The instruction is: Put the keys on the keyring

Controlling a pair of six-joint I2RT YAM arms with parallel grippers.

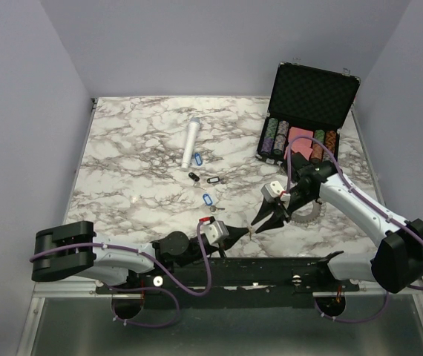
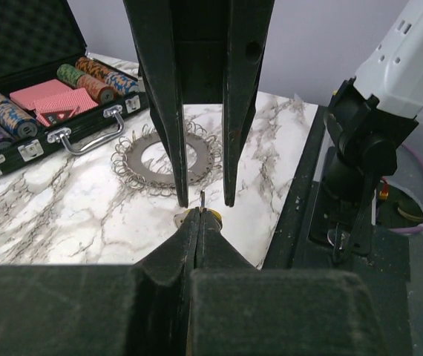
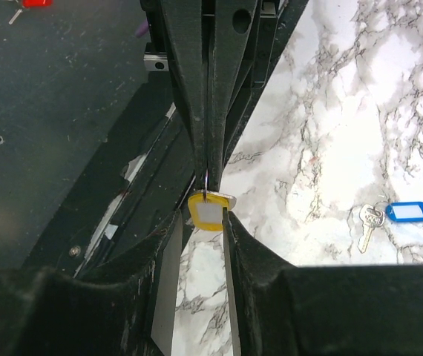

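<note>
The yellow-tagged key (image 3: pixel 205 213) is pinched at frame centre by the pressed-together jaws of the left gripper (image 2: pixel 197 219), its tag's long axis running top to bottom. It is flanked by the spread jaws of the right gripper (image 3: pixel 202 219).

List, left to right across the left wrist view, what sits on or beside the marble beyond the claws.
Poker chip case → keyring → right arm's black lower joint. Left out: the yellow-tagged key pinched in the left claw, which overlaps the keyring.
</note>
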